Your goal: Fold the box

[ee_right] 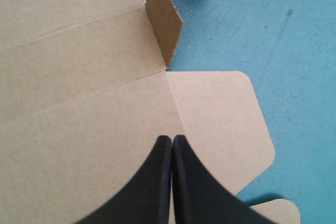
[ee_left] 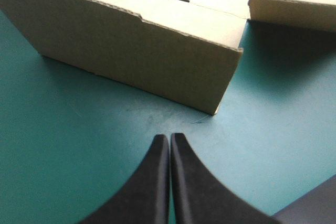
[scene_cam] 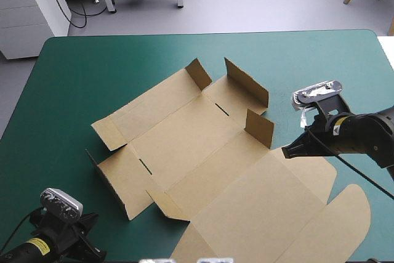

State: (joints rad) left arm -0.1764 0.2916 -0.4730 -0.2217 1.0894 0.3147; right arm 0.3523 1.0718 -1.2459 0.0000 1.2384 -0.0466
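Both pinched together, we are hovering the left gripper (ee_left: 169, 138) lower left, the right gripper (scene_cam: 286, 151) over the box (scene_cam: 197, 146), center-right.

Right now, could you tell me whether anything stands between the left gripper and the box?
Nothing visible does. Only bare teal-green cover lies between the left gripper, its jaws shut, and the raised side wall of the box ahead of it.

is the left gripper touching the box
Apart. The left wrist view shows the left gripper, fingers shut, with a strip of bare teal-green cover between its tips and the raised wall of the box.
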